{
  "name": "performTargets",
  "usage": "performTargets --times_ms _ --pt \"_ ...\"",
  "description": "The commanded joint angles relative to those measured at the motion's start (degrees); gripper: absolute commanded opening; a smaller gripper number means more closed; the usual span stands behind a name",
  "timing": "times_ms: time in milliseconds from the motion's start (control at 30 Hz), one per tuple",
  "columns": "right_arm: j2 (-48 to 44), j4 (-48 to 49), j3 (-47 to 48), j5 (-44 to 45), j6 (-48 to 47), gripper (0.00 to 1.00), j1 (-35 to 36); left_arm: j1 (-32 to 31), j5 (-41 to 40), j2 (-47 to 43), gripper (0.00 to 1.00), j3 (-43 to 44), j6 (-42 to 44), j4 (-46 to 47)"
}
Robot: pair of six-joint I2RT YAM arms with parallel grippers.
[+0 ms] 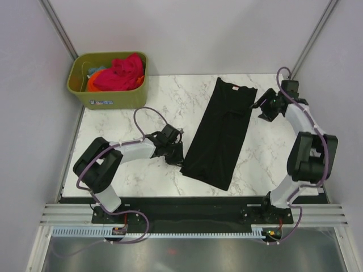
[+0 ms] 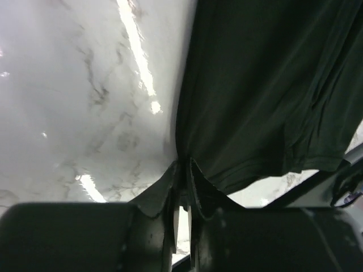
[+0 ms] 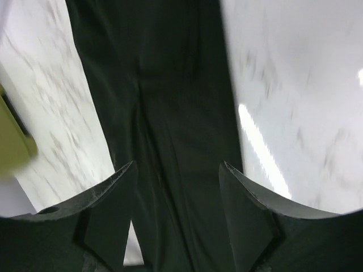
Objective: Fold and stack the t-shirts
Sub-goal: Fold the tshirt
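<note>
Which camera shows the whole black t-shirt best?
The top external view: the whole black t-shirt shows, folded into a long strip. Left wrist shows only a corner, right wrist only a middle stretch.

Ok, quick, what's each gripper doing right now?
Left gripper: closed, pinching the near edge of the black t-shirt.
Right gripper: open, holding nothing, poised over the same shirt.

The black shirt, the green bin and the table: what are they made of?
Shirt: soft matte cloth, probably cotton knit; it lies limp and creased.
Bin: likely plastic, with smooth stiff walls and a moulded rim.
Table: glossy marble-look top, grey veins and light glare; real stone or laminate, can't tell.
</note>
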Motion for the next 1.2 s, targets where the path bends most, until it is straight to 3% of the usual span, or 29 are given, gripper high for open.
performTargets --times_ms 0,100,333,367,467,500,633,1033,1167 --pt "-10.1 -8.8 -12.24 5.85 -1.65 0.68 3.33 -2.76 1.93 0.81 0.14 -4.56 0.08 4.03" --pt "-19.68 -10.55 -23.14 5.24 -2.01 0.65 6.93 -5.92 0.27 -2.17 0.05 -7.12 -1.76 4.56" --pt "-40.85 -12.49 -44.34 5.68 5.02 0.56 17.82 -12.34 -4.48 -9.38 0.04 -15.28 -8.7 4.65" --pt "-42.28 -13.19 -47.05 5.68 6.16 0.55 18.53 -13.22 -4.83 -10.34 0.07 -15.91 -10.63 4.56" --pt "-49.3 -15.22 -51.62 6.82 9.49 0.53 21.34 -16.04 -5.45 -14.39 0.33 -17.76 -13.98 4.65" --pt "-50.89 -15.48 -52.69 6.74 10.12 0.52 21.96 -16.48 -5.36 -15.96 0.44 -18.37 -14.59 4.82" --pt "-57.65 -19.34 -55.77 4.73 11.27 0.49 23.89 -16.57 -5.19 -18.0 0.52 -18.82 -15.22 5.09" --pt "-64.52 -23.74 -60.08 3.74 18.46 0.47 30.48 -16.66 -3.26 -15.28 0.51 -18.55 -15.57 6.23" --pt "-67.77 -26.82 -60.52 4.1 20.84 0.48 31.37 -16.66 -2.64 -14.14 0.46 -17.59 -14.95 6.93"
